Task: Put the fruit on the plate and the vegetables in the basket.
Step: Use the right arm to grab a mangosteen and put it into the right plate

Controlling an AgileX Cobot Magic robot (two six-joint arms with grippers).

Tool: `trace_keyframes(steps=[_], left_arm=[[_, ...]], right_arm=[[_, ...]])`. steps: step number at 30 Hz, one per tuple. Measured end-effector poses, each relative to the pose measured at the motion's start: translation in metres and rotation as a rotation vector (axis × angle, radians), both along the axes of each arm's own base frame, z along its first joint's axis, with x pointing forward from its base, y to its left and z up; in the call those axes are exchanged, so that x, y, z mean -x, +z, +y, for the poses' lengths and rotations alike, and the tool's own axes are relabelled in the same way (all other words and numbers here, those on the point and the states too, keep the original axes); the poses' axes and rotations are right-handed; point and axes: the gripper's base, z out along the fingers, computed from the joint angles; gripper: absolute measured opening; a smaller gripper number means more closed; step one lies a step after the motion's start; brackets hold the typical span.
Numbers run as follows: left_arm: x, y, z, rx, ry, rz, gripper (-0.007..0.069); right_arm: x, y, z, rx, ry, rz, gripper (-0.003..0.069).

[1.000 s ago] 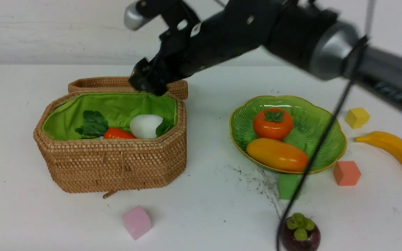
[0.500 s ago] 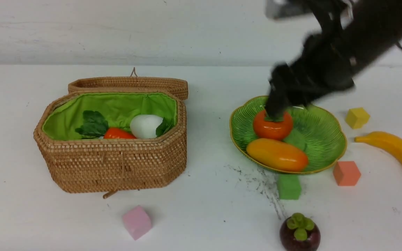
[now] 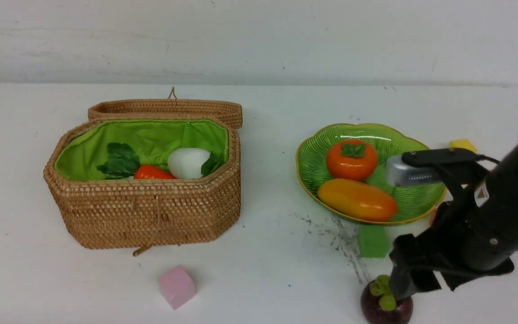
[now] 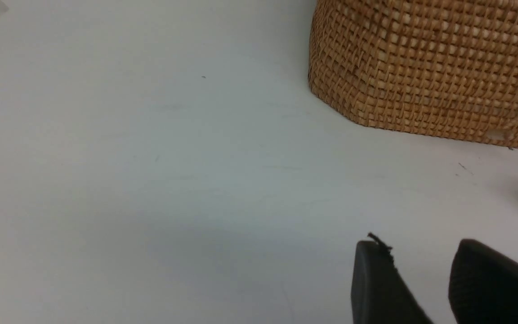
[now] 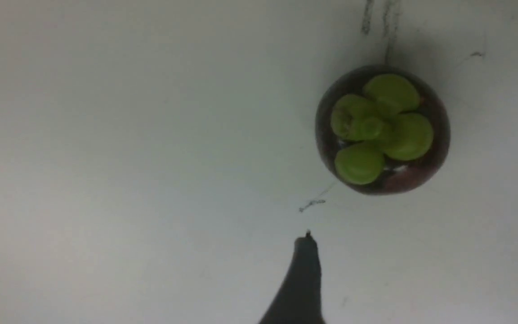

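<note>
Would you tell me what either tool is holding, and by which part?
Nothing is held: the right tool hangs open near the dark purple, green-capped toy mangosteen; the left tool is empty.

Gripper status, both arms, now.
Left gripper: open a little, empty.
Right gripper: open wide, empty, by the mangosteen.
</note>
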Motion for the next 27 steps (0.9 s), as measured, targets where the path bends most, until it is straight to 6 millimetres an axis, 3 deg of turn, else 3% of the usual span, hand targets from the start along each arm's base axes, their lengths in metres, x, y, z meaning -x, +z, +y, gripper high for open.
trace_keyframes(steps=[8, 13, 22, 27], left_arm=[[0.0, 0.0, 0.0, 0.0, 0.0, 0.0, 0.0239], [0.0, 0.0, 0.0, 0.0, 0.0, 0.0, 0.0239], [0.0, 0.0, 0.0, 0.0, 0.0, 0.0, 0.0239], [0.0, 0.0, 0.0, 0.0, 0.0, 0.0, 0.0239]], right_arm=[[0.008, -0.028, -0.003, -0.001, -0.021, 0.025, 0.0648], [0.006, -0.029, -0.003, -0.001, -0.012, -0.01, 0.0648], [-0.014, -0.06, 0.001, 0.075, 0.009, 0.012, 0.0648], [-0.034, -0.061, 0.01, 0.068, 0.006, -0.005, 0.0648]])
